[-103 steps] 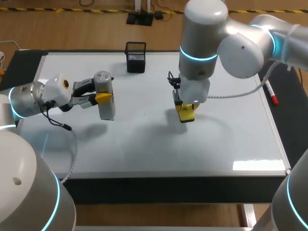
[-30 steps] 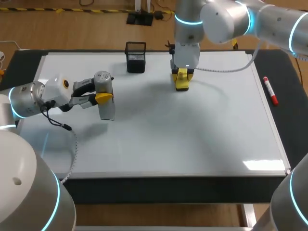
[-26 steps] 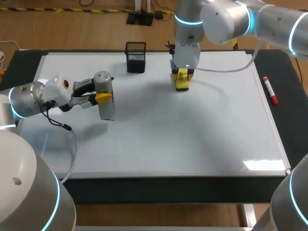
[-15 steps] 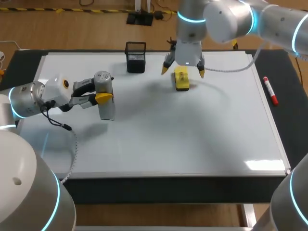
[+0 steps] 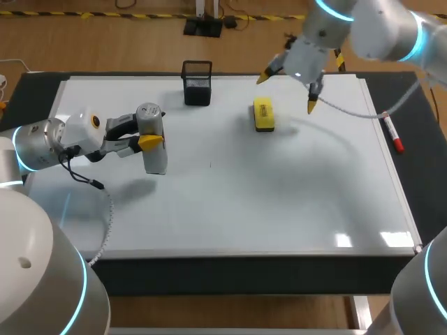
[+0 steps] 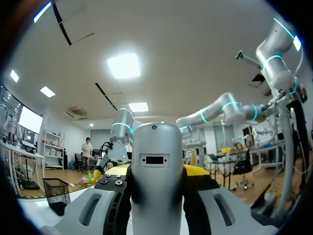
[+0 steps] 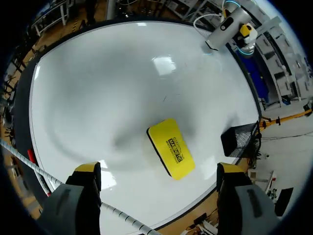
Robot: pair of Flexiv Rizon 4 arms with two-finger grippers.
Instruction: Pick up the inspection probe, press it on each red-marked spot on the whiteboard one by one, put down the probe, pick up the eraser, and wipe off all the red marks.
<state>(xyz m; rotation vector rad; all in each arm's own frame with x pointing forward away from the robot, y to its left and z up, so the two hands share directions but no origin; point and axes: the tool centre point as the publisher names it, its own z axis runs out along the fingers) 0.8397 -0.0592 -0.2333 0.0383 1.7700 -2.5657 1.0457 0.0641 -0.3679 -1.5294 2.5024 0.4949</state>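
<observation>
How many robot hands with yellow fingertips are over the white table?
2. The left gripper, at the whiteboard's left side, is shut on the upright grey cylindrical probe. The right gripper hangs open, up above the flat yellow rectangular eraser near the back edge.

Left arm [image 5: 42, 139] and right arm [image 5: 374, 31] are glossy silver-grey tubes banded by glowing cyan rings [image 5: 19, 158], with yellow fingertips [image 5: 311, 106]; a thin black cable [image 5: 82, 179] loops at middle left
</observation>
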